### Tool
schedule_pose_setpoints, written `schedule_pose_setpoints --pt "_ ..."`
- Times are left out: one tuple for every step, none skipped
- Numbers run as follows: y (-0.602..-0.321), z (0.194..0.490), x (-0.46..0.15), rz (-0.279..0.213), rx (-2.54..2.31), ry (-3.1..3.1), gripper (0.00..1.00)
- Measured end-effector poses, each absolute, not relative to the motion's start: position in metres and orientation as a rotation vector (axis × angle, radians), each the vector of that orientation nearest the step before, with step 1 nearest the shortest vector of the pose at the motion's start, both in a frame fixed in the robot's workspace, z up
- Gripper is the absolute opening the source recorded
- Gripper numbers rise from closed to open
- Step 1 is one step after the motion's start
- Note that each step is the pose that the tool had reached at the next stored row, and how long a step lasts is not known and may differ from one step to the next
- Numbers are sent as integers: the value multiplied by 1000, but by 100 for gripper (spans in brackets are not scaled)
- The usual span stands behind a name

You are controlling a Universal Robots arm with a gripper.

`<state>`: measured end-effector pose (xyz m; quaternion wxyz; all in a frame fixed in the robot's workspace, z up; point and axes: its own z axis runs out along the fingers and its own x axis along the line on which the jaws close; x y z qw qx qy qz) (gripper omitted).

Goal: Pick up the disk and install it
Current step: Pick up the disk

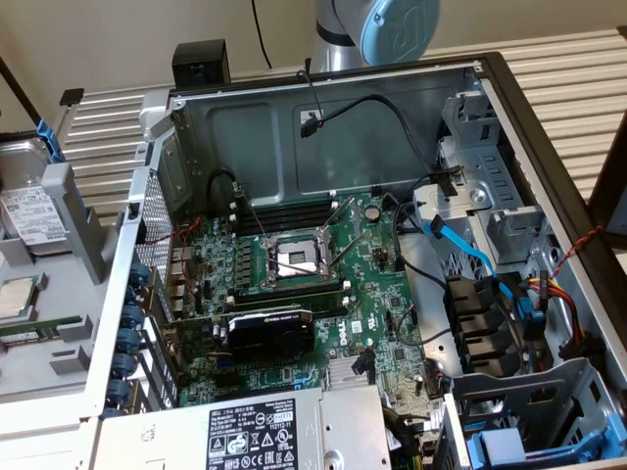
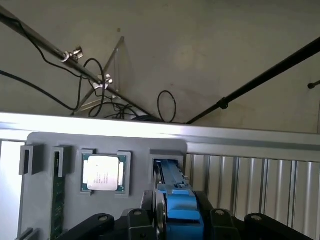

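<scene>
The disk (image 1: 29,211) is silver-grey, with a white label printed in fine black bars and bright blue rails along its edges. The tray (image 2: 135,150) is plain mid-grey. The chip (image 2: 102,172) is silver with a green border. The end effector (image 2: 177,222) is black. The circuit board (image 1: 382,284) is dark green. The power box (image 1: 323,421) is pale grey with a black-and-white label. A flat cable (image 1: 468,245) is light blue. The arm (image 1: 397,24) is silver with a blue cap. The worktop (image 1: 578,88) is cream, ribbed in stripes.
</scene>
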<state>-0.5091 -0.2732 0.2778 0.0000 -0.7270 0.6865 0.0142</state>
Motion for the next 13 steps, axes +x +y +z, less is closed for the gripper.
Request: schedule_pose_setpoints --pt "-273 278 -509 45 -2284 2157 44" --pt "-274 278 -509 45 -2284 2157 38" --pt "-274 278 -510 45 -2283 2157 38" --pt "-275 278 -510 45 -2284 2156 38" --pt "-276 278 -510 46 -2283 2156 38" --pt "-277 278 -510 46 -2283 2156 38" --pt "-278 278 -510 47 -2282 2155 38" --pt "-279 278 -510 48 -2282 2155 38" --pt "-279 278 -510 49 -2281 2154 38" --pt "-280 278 -510 49 -2280 2154 38" --pt "-280 278 -510 50 -2280 2155 38" --pt "-280 278 -510 50 -2279 2155 38" --pt "-280 278 -510 50 -2278 2156 38"
